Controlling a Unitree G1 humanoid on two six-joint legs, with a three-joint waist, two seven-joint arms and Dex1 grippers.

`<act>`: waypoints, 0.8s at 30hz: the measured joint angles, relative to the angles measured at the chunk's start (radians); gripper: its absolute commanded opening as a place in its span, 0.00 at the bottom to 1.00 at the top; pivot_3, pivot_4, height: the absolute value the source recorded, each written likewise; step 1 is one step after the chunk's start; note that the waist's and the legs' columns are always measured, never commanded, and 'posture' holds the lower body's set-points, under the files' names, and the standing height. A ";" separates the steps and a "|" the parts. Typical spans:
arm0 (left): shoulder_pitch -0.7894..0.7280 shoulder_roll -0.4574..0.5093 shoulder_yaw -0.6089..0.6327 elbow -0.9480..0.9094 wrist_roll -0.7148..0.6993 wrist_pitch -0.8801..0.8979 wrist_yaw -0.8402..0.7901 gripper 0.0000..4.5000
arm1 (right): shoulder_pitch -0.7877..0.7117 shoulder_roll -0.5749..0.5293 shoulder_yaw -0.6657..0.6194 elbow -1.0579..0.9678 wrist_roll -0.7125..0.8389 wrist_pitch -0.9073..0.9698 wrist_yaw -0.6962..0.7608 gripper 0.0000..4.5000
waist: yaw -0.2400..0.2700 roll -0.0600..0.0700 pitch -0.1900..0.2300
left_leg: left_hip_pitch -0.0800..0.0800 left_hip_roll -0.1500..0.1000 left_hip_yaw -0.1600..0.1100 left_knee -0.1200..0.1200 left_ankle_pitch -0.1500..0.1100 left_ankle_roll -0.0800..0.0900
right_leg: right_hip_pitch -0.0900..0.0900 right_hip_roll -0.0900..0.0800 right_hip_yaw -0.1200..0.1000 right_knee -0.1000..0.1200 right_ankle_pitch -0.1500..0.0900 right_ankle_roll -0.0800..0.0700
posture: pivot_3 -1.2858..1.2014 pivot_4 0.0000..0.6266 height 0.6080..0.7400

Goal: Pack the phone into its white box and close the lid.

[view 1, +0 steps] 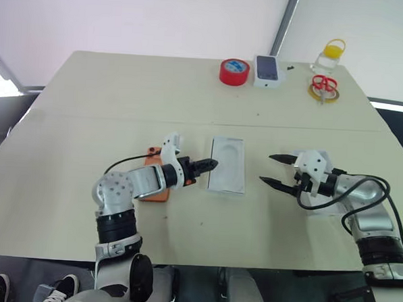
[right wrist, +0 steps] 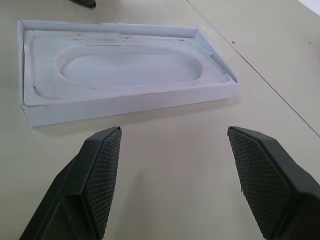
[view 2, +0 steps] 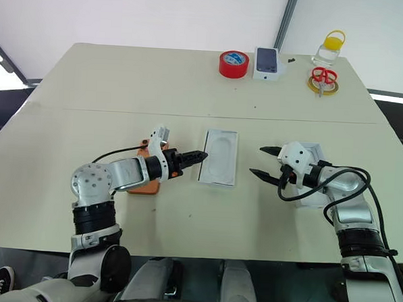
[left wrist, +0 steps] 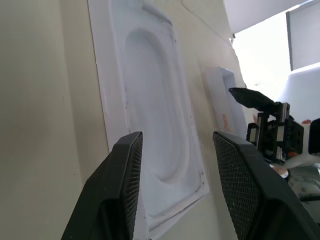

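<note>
The orange phone (view 1: 157,192) lies flat on the table, mostly hidden under my left forearm. Just to its right sits the white box (view 1: 227,164), a shallow tray with a white insert with an oval outline in it. My left gripper (view 1: 205,167) is open and empty at the box's left edge; the left wrist view shows its fingertips (left wrist: 131,150) apart over the rim. My right gripper (view 1: 277,171) hovers open and empty right of the box (right wrist: 125,75). The white lid (left wrist: 220,82) lies open side up beside and under my right wrist.
Along the table's far edge stand a red tape roll (view 1: 234,71), a small white carton (view 1: 267,70) printed with a phone picture, red scissors (view 1: 322,85) on a yellow ring, and a jar with a yellow cap (view 1: 330,55).
</note>
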 measured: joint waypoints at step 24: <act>0.287 0.565 -0.400 -0.054 0.418 -0.902 -0.600 0.54 | -0.198 0.135 0.344 -0.042 -0.310 -0.078 -0.045 0.01 | -0.004 0.001 0.000 | -0.001 0.001 0.000 -0.002 0.000 -0.001 | -0.003 -0.001 0.000 0.001 0.000 -0.001 | 0.52 0.24 1.00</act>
